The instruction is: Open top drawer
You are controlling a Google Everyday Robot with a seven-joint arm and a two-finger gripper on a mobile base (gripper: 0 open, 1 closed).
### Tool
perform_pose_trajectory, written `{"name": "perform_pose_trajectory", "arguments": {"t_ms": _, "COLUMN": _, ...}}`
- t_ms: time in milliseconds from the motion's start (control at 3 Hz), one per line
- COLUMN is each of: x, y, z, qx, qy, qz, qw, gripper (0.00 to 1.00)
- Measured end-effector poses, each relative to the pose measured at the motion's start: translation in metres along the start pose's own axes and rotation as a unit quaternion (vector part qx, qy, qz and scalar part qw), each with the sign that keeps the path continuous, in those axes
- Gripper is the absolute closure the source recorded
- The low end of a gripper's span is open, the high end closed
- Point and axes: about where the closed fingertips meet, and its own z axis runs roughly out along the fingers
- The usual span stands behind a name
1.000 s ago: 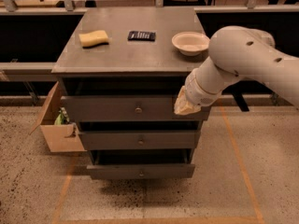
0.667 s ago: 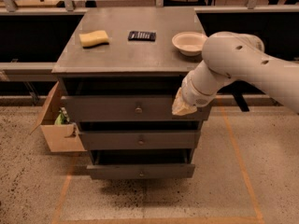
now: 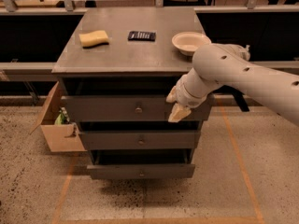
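Speckled floor, grey cabinet (image 3: 126, 55). The gripper (image 3: 175, 104) sits at the right end of the top drawer (image 3: 105, 108) front, jaws parted, holding nothing.

end effector (image 3: 176, 105) seemingly masking top drawer (image 3: 107, 109) end, arm (image 3: 254, 78) cropped

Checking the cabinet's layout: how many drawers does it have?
3, stacked: top drawer, middle drawer, bottom drawer. Gripper sits at the top drawer's right end.

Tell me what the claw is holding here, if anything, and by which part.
Nothing is held: the claw sits before the top drawer, right of its knob and clear of it.
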Motion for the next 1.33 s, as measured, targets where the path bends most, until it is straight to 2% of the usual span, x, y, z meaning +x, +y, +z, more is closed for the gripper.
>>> {"name": "perform_pose_trajectory", "arguments": {"t_ms": 333, "x": -0.002, "y": -0.020, "z": 0.006, "qx": 0.028, "qy": -0.010, "qz": -0.014, "qw": 0.9995, "gripper": 0.00}}
{"name": "perform_pose_trajectory", "arguments": {"t_ms": 667, "x": -0.001, "y": -0.033, "z": 0.015, "qx": 0.037, "qy": -0.011, "qz": -0.025, "qw": 0.9990, "gripper": 0.00}}
{"name": "perform_pose_trajectory", "arguments": {"t_ms": 1333, "x": -0.004, "y": -0.039, "z": 0.032, "qx": 0.032, "qy": -0.015, "qz": -0.044, "qw": 0.9984, "gripper": 0.00}}
